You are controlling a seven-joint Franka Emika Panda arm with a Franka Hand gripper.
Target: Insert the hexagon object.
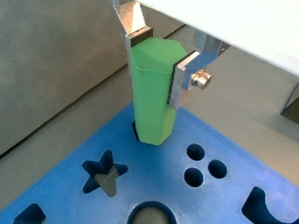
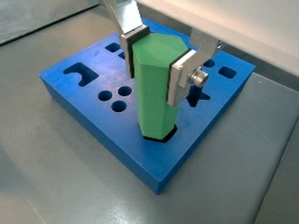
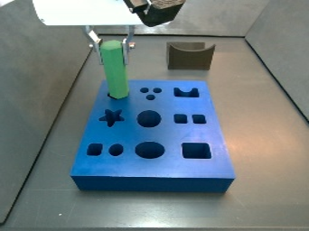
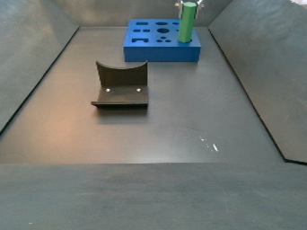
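The hexagon object, a tall bright-green peg, stands upright with its lower end in a hole at a corner of the blue board. My gripper is shut on the peg's upper end, one silver finger on each side. The other wrist view shows the same grip: gripper, peg, board. In a side view the peg stands at the board's far left corner under the gripper. In the other side view the peg stands on the board far back.
The board has several other cut-outs, among them a star, round holes and squares. A dark grey-brown curved block stands behind the board; it also shows in a side view. Grey walls close in the floor.
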